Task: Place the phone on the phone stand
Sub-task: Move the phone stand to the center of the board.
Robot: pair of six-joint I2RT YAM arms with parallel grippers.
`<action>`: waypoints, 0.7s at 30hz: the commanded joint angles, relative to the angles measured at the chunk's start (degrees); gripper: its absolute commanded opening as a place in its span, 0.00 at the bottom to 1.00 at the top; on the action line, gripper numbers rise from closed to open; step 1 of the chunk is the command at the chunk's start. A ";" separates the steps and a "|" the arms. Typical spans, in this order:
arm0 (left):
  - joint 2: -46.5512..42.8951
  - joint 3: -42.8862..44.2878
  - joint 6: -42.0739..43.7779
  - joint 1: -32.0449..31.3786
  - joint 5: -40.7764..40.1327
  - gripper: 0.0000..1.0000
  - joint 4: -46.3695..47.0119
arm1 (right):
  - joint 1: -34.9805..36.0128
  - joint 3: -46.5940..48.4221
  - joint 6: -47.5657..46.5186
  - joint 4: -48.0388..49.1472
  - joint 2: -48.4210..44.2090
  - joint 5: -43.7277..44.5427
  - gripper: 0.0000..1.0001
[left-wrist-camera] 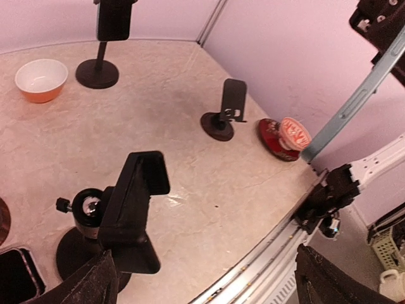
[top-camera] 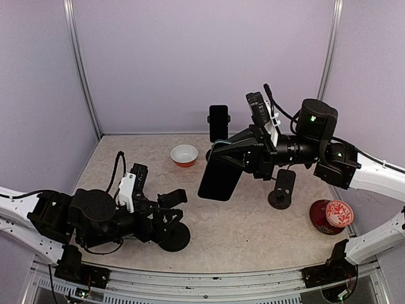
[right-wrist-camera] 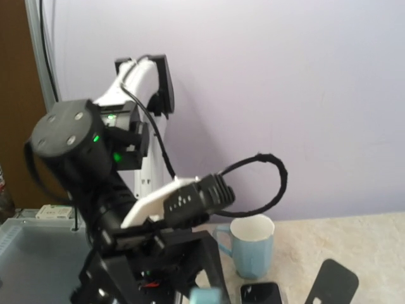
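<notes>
My right gripper is shut on the black phone and holds it tilted in the air above the middle of the table. A small black stand stands just right of the phone and also shows in the left wrist view. Another black stand sits at the front left, close against the left finger of my left gripper. That gripper is open wide and holds nothing. The right wrist view shows neither the held phone nor my own fingers clearly.
A tall black stand with a dark slab on top stands at the back, an orange-and-white bowl to its left. A red patterned cup lies at the right. The right wrist view shows a blue mug and an arm.
</notes>
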 commanded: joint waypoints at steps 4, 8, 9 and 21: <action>3.28 3.23 -6.34 -0.28 -6.74 0.85 -7.25 | -0.30 -0.86 -0.73 0.67 -1.50 1.51 0.00; 1.09 1.71 -6.91 -0.28 -7.71 0.79 -6.65 | -0.25 -1.23 -0.72 0.89 -1.84 1.46 0.00; 0.23 0.98 -6.65 -0.17 -7.66 0.77 -5.72 | -0.30 -1.27 -0.76 0.95 -1.80 1.40 0.00; -4.51 -5.30 -0.69 7.67 5.00 0.62 4.22 | -0.27 -1.29 -0.02 1.43 -1.66 1.27 0.00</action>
